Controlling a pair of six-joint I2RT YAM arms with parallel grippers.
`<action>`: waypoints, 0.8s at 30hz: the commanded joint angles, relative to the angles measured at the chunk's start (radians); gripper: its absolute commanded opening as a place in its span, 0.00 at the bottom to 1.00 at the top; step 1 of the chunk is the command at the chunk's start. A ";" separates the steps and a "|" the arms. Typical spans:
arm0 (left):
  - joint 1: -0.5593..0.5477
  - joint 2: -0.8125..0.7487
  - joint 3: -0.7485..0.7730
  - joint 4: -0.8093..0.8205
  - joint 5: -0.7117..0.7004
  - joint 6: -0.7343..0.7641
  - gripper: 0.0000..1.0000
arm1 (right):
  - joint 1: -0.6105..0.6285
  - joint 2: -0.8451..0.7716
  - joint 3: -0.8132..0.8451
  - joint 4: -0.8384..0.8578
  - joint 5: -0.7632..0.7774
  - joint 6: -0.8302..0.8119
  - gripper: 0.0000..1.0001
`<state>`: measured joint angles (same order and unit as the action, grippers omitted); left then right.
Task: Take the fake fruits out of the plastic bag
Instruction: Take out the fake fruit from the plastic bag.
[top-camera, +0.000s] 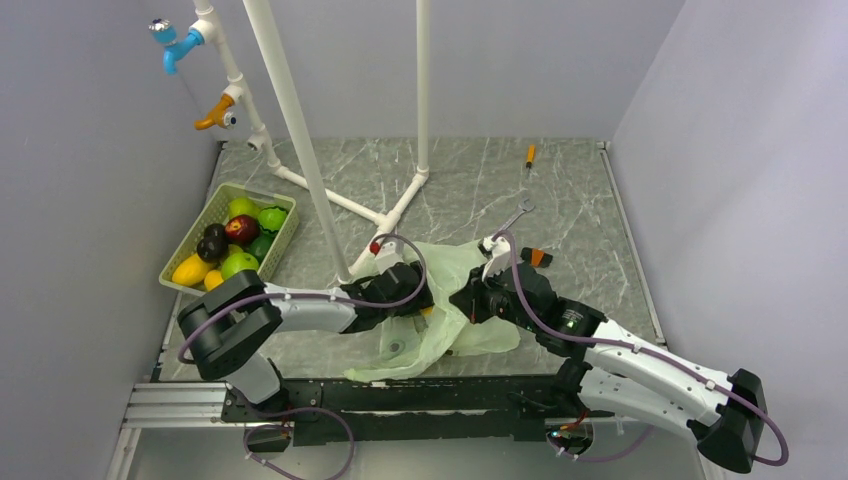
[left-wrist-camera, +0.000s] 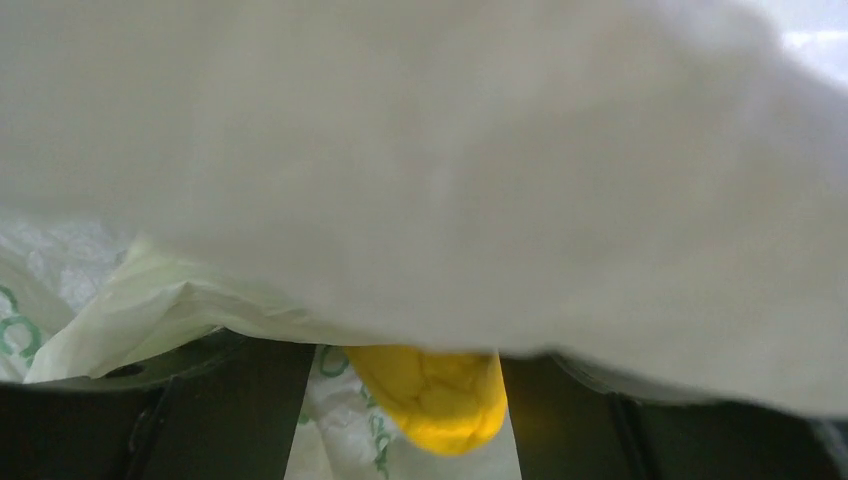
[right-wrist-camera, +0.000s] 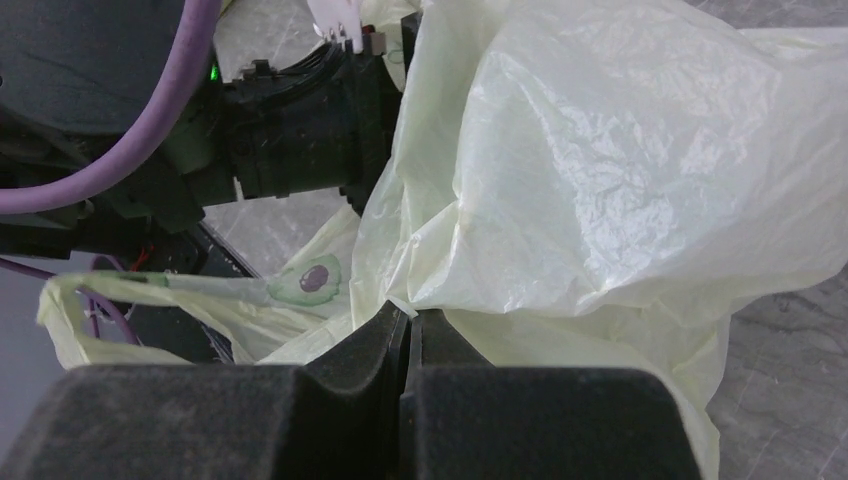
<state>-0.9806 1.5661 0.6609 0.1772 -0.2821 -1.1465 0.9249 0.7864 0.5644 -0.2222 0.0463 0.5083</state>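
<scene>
The right gripper (right-wrist-camera: 408, 335) is raised, pinched tight on a fold of the crinkly plastic bag (right-wrist-camera: 600, 170). The left gripper (top-camera: 415, 295) reaches inside, flanking a glossy yellow fruit (left-wrist-camera: 435, 395); whether it grips, I can't tell.

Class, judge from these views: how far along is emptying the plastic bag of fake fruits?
Done: several fruits lie in the basket. In hand: the right gripper pinches the plastic bag while the left gripper, inside it, straddles a yellow fruit; grip unclear. Left: lifting that one out; any others inside are hidden.
</scene>
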 joint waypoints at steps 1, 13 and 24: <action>0.009 0.061 0.059 -0.064 -0.051 0.009 0.68 | -0.001 -0.010 -0.007 0.045 -0.005 -0.005 0.00; 0.010 -0.075 -0.029 -0.033 0.011 0.173 0.40 | -0.001 -0.047 -0.045 0.023 0.031 0.004 0.00; 0.009 -0.374 -0.095 -0.087 0.185 0.327 0.10 | -0.001 -0.035 -0.077 0.023 0.055 0.033 0.00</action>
<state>-0.9737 1.2934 0.5667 0.1127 -0.1799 -0.9062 0.9249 0.7528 0.4927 -0.2253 0.0742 0.5240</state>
